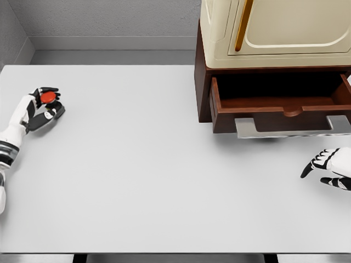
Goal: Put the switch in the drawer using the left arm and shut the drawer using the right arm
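The small switch with a round red button on a dark grey base [49, 98] sits at the left of the frame, pinched in the fingers [54, 90] of my left hand [41, 108] over the pale grey worktop [142, 164]. Its red face points up toward the camera; I cannot tell its long axis. At upper right, the dark brown wooden drawer [279, 107] stands pulled open beneath a cream cabinet [274, 27]. My right hand [329, 167] hovers below it at the right edge, fingers loosely spread, holding nothing.

Switch [49, 97] small, red round top on dark base, far left of frame, mid-height, enclosed by left-hand fingers, drawer [279, 104] dark brown wood, pulled open, interior bare, grey handle, upper right of frame
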You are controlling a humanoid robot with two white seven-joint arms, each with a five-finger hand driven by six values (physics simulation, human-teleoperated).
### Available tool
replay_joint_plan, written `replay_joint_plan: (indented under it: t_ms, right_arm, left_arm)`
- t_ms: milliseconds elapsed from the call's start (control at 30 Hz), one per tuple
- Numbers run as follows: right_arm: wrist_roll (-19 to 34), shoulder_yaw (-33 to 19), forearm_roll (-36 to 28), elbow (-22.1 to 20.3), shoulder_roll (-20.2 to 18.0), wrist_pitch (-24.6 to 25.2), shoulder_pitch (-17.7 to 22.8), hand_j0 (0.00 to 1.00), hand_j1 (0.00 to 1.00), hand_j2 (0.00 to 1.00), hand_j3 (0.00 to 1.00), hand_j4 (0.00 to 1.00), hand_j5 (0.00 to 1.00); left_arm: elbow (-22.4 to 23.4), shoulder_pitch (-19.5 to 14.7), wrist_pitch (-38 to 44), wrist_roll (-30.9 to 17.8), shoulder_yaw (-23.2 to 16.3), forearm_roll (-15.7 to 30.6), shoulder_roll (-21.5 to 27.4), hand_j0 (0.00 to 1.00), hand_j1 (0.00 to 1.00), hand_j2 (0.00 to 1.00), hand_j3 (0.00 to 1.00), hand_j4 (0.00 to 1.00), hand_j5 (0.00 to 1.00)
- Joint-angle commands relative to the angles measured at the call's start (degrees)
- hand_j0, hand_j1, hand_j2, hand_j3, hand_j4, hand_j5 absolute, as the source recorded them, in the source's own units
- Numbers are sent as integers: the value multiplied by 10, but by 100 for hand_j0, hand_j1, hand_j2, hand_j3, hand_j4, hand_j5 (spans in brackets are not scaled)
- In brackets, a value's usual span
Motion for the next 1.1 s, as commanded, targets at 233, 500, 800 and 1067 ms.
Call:
replay_joint_plan:
  t_ms: [233,500,800,1067]
  right_arm:
    - [0,-1,-4,0,-2,0,0,60,60,60,60,60,60]
    - [0,-1,-4,-1,-2,0,0,60,60,60,60,60,60]
    - [0,-1,-4,0,-2,0,0,60,60,60,60,60,60]
    - [0,-1,-4,3,-1,0,0,60,60,60,60,60,60]
  left_arm:
    - [-50,2,1,-1,1,-1,0,51,51,51,51,51,51]
    - [-105,16,1,-1,1,-9,-1,49,49,49,49,49,49]
    - [-160,26,6,-2,0,-26,-25,49,49,49,49,49,49]
    - [-219,44,8,-1,-8,-32,-33,49,49,49,49,49,49]
